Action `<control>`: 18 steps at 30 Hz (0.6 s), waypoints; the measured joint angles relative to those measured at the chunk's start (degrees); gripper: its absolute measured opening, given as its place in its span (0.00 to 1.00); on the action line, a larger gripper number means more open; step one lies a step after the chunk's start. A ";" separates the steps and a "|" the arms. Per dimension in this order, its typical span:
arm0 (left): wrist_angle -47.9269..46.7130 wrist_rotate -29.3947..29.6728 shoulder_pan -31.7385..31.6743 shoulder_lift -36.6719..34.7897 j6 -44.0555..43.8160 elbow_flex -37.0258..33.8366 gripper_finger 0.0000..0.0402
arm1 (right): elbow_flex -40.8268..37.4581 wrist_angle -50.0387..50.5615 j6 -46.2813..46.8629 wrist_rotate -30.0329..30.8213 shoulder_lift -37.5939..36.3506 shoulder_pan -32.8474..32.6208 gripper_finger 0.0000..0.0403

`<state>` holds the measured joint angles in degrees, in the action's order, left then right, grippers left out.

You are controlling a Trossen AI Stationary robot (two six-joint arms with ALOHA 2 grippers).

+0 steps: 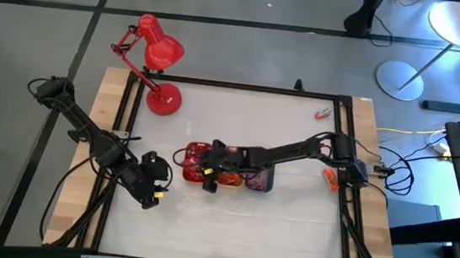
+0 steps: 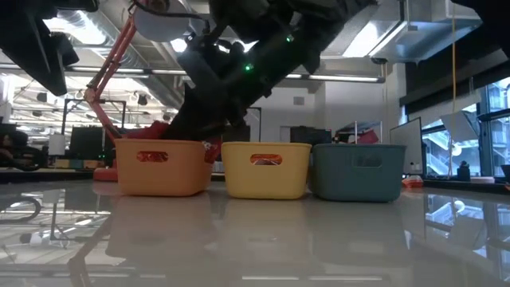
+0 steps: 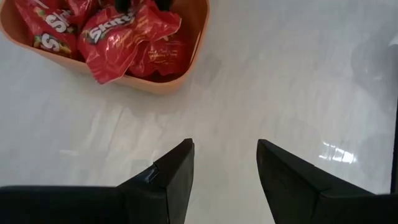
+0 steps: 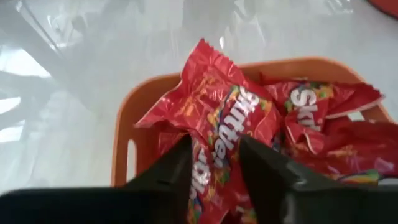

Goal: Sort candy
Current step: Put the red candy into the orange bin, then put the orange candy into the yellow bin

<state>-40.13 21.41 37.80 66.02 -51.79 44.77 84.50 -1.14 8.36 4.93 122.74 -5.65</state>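
Three small trays stand in a row mid-table: orange, yellow and grey. The orange tray holds several red candy packs. My right gripper hangs over that tray, open, with one red pack showing between its fingers on top of the pile. My left gripper stands open above bare table just left of the orange tray, with nothing between its fingers. My right gripper comes slanting down from the table's right, and its open fingers stand on either side of the top red pack's lower end. The pack lies face up on the other packs in the orange tray. Whether the fingers touch it I cannot tell.
A red desk lamp stands at the far left corner. A loose candy lies near the far right corner, and an orange piece lies by the right arm's base. White table spreads in front of the trays.
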 joint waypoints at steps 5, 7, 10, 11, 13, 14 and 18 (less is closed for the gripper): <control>-0.01 0.02 0.00 0.00 0.11 0.00 0.41 | 1.58 6.86 0.01 -2.20 -2.68 0.00 0.48; 0.03 0.02 0.00 0.00 0.15 0.00 0.41 | 1.60 9.06 0.36 -3.62 -4.64 -0.05 0.52; 0.06 0.02 0.00 0.00 1.18 0.00 0.41 | 1.58 12.33 0.77 -4.61 -7.76 -0.85 0.53; 0.00 0.02 0.00 0.00 1.37 0.00 0.41 | 1.60 13.80 0.76 -4.55 -9.14 -1.27 0.53; -0.01 0.02 0.00 0.00 1.42 0.00 0.41 | 1.64 17.40 0.86 -4.05 -11.58 -2.33 0.53; 0.01 0.02 0.00 0.00 1.42 0.00 0.41 | 1.65 20.12 1.51 -3.51 -12.94 -2.87 0.53; -0.04 0.04 0.00 0.02 1.60 -0.02 0.41 | -1.07 31.88 5.44 2.27 -18.57 -5.98 0.54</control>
<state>-40.16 21.45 37.80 66.04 -50.19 44.76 83.43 30.74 13.80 7.20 104.17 -11.63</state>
